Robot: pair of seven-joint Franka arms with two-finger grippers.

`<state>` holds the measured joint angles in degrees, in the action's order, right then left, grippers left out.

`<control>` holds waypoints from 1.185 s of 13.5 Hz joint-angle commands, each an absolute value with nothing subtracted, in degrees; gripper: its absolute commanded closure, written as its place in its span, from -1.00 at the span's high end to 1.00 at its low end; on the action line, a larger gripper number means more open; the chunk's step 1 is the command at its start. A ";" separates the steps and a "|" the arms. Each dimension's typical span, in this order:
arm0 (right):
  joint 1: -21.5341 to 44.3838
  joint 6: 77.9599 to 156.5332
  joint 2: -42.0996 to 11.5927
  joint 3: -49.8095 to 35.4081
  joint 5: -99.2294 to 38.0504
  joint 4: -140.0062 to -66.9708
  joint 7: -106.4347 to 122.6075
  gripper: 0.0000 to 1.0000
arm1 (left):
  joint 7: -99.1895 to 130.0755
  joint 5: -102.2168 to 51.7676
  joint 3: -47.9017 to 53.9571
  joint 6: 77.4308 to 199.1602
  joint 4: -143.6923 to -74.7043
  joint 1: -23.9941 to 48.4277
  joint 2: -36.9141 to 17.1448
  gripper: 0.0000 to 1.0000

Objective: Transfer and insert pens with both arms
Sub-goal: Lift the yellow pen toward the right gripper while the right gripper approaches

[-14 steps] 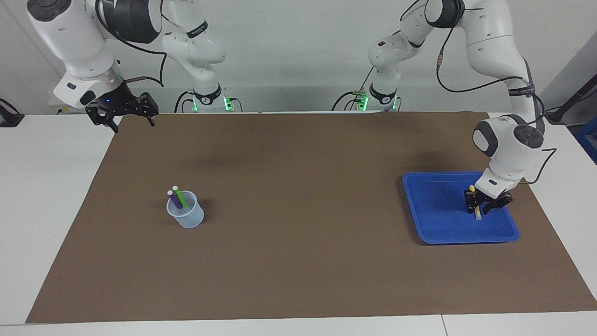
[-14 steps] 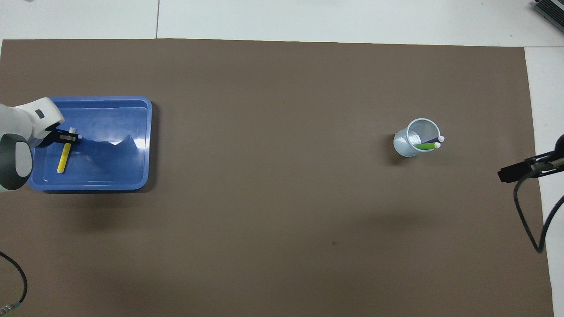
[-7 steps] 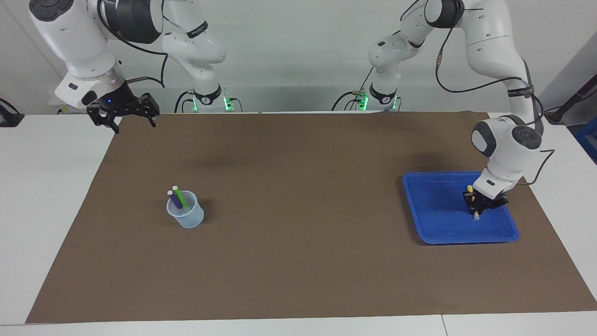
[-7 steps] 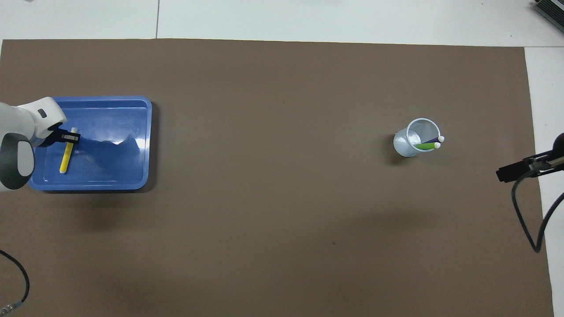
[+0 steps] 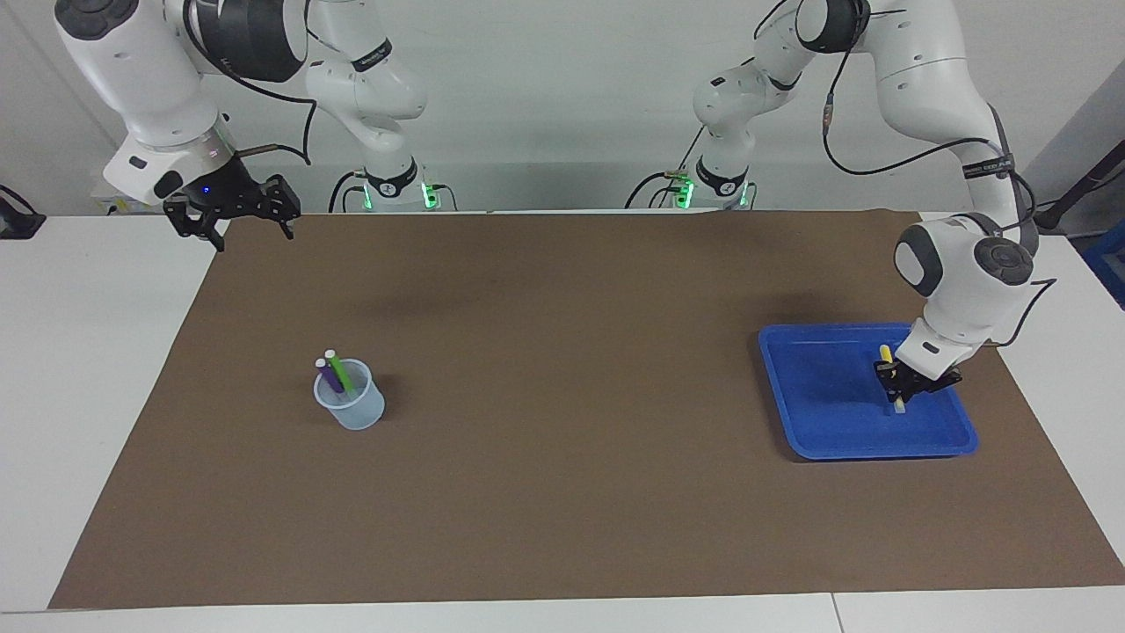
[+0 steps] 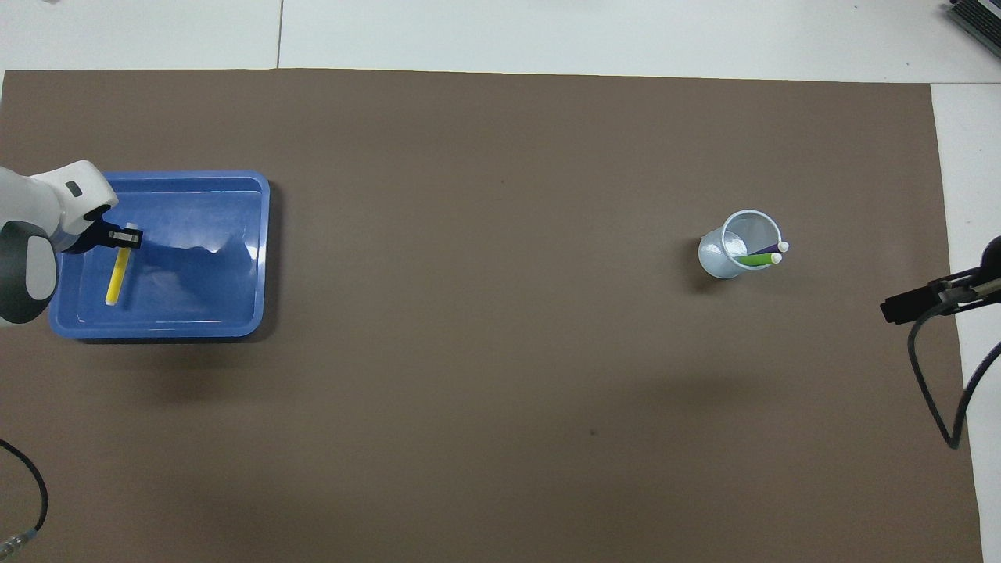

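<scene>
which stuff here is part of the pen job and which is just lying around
Part of the job:
- yellow pen, gripped by the left hand in the blue tray
- purple pen and green pen, in the clear cup
- right hand, open, waiting over the mat's corner

Just lying about:
- brown mat
- black cable

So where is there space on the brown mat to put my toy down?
The wide bare stretch of brown mat between the cup and the blue tray. It's crowded in the tray, where the left gripper grips the yellow pen.
</scene>
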<state>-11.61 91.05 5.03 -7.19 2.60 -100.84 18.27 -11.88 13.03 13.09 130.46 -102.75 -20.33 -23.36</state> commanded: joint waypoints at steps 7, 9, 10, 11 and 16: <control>-12.65 92.28 6.77 -7.38 0.81 -103.36 18.90 1.00 | 18.83 2.29 13.27 116.02 -93.43 -12.06 -21.11 -1.00; -12.74 92.29 7.03 -7.29 -0.35 -103.45 18.98 1.00 | 30.44 -0.86 13.62 114.79 -93.69 -9.59 -19.43 -1.00; -12.74 92.29 7.03 -7.29 -0.35 -103.36 18.98 1.00 | 36.07 -3.66 13.62 114.09 -93.95 -8.71 -18.55 -1.00; -12.74 92.37 7.03 -7.29 -0.35 -103.45 18.98 1.00 | 41.26 -6.21 13.62 111.99 -94.13 -7.74 -17.67 -1.00; -14.05 92.37 7.21 -6.94 -7.88 -104.85 18.20 1.00 | 68.75 -15.18 13.80 111.78 -93.96 0.42 -14.42 -1.00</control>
<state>-12.22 91.07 5.48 -6.82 -3.59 -102.37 18.24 59.51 -11.66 14.72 110.95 -93.43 -2.76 -15.87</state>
